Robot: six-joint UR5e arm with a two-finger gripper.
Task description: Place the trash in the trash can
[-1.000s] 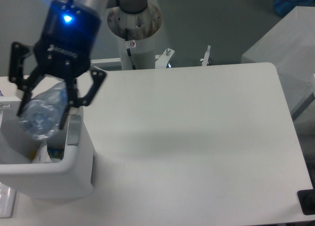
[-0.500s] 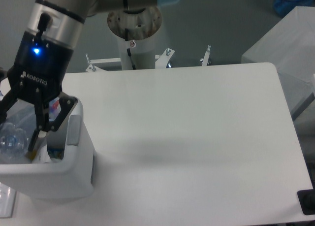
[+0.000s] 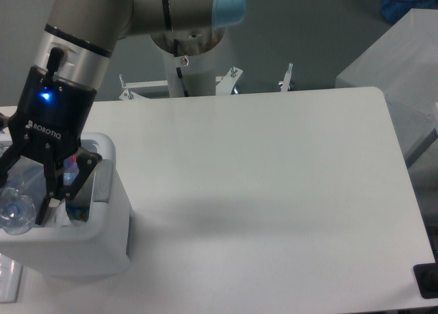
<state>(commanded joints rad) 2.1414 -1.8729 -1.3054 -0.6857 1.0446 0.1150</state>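
The white trash can (image 3: 96, 249) stands at the table's left front corner. My gripper (image 3: 24, 196) reaches down into its opening, shut on the clear crushed plastic bottle (image 3: 14, 208). The bottle lies tilted between the fingers, its rounded end low at the left and a bit of its red label (image 3: 68, 165) showing higher up behind the right finger. A crumpled whitish wrapper (image 3: 63, 216) lies inside the can just right of the fingertips. The can's rim hides the lower part of the wrapper.
The arm's round base post (image 3: 186, 50) stands behind the table's back edge, with metal brackets (image 3: 233, 78) beside it. A grey box (image 3: 393, 61) sits off the table at the far right. A dark object (image 3: 427, 280) is at the front right corner.
The gripper has carried the bottle left and down, from above the can's right rim into the can's opening. In the last half second it only sank slightly.
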